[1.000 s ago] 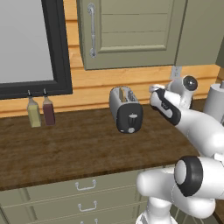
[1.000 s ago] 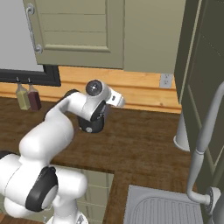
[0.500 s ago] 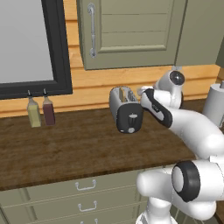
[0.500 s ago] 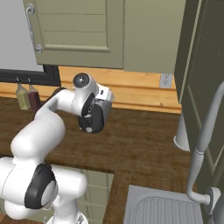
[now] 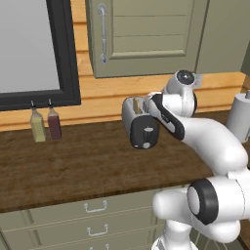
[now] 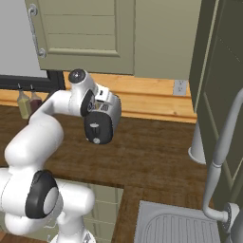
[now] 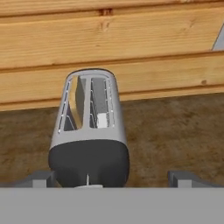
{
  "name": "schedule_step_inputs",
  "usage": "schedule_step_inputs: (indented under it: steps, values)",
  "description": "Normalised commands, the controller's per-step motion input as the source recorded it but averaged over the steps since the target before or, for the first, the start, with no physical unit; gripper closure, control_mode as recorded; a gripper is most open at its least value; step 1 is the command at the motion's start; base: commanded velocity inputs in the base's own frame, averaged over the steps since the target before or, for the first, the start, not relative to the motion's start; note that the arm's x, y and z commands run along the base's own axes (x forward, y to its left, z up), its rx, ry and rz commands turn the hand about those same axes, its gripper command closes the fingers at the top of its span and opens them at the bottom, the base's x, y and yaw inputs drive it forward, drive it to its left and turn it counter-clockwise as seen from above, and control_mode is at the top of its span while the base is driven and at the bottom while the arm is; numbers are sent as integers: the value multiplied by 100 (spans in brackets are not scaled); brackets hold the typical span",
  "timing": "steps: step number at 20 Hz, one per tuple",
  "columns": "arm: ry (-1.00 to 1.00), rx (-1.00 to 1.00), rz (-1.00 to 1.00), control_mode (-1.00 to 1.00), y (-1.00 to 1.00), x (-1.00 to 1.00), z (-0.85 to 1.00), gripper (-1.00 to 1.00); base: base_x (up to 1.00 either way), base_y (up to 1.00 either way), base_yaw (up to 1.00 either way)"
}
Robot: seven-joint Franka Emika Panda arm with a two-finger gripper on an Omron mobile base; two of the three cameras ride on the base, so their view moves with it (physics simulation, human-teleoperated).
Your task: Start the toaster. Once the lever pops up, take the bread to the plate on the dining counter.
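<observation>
Toaster (image 7: 89,135) slots unobstructed above — (wall (image 7: 131,39) close behind).

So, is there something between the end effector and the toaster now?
Nothing visible stands between them. In the hand view the open end effector looks forward and down at a slant on the toaster, fingertips wide on either side of its black end, on the wooden counter.
</observation>
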Motion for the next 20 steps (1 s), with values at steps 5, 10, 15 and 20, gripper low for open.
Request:
schedule_step_inputs:
  steps: [5,10,15,20]
  values:
    - [0,0,0,-100,25,9,-13,-100,0,0,0]
    - [0,0,1,-100,39,6,-16,-100,0,0,0]
    - [0,0,2,-100,32,6,-15,-100,0,0,0]
    - [0,0,2,-100,17,11,-12,-100,0,0,0]
